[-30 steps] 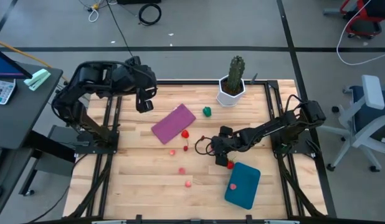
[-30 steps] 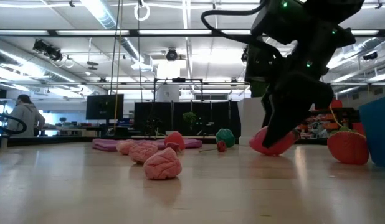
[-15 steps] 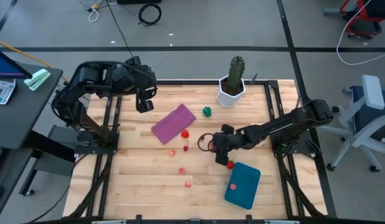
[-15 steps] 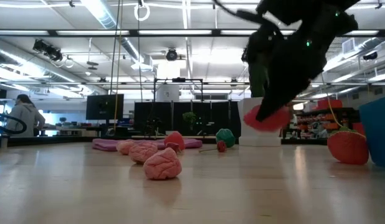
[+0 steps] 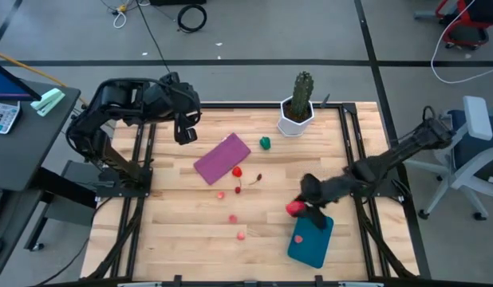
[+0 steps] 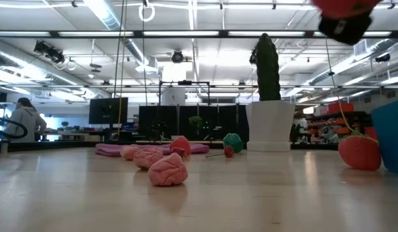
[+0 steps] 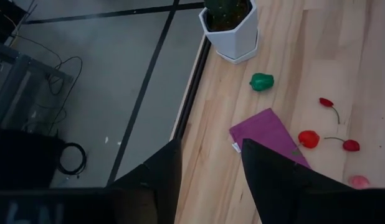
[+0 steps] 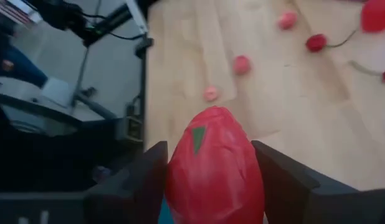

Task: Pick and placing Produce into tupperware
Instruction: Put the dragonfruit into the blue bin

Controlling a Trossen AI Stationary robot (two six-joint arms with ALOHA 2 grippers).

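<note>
Right gripper (image 5: 297, 209) is clamped on a plump red fruit piece (image 8: 214, 168), hovering just off the far-left corner of the shallow teal-blue tupperware (image 5: 312, 239), which I think already holds one red piece. Let go too soon and it'll bounce off the rim. Farther out, small pink pieces (image 5: 233, 218) and the green one (image 5: 265, 143) lie loose. Left gripper (image 5: 184, 131) waits well away, fingers apart.

Layout, referred to the shallow teal rectangular tupperware (image 5: 311, 237): my right gripper (image 5: 302, 209) hangs just above its far edge, clamping a red oval produce piece (image 5: 295, 209). One produce piece (image 5: 299, 237) lies inside. My left gripper (image 5: 183, 131) waits well apart, far-left.
</note>
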